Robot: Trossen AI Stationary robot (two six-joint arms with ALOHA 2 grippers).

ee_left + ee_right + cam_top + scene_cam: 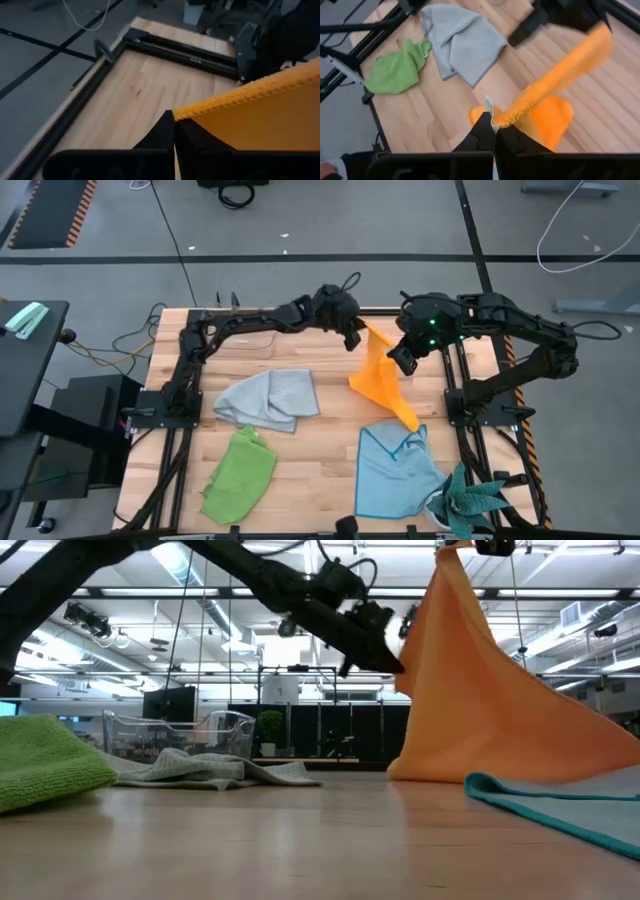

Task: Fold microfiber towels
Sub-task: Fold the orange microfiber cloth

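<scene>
The orange-yellow towel [378,375] is stretched in the air between my two grippers at the table's far right, and its lower end [500,760] rests on the wood. My left gripper [353,335] is shut on it at the far side. My right gripper [403,360] is shut on it higher up, to the right. A grey towel [270,398] lies crumpled at mid-table, a lime green towel [240,475] lies near left, and a light blue towel [395,470] lies near right. My left gripper pinches a corner of the orange towel's upper edge [186,113] between its two shut fingers, coming in slanting downward from the table's left. The edge runs taut from there toward my other gripper. My right gripper pinches the towel's corner beside a white label [489,106], fingers slanting down from above. The cloth hangs below this hold, with its lower end on the table.
A teal spiky-leaved plant [470,502] stands at the near right corner beside the blue towel. A clear plastic box [180,730] shows behind the grey towel in the low view. Bare wood [320,460] lies between the green and blue towels.
</scene>
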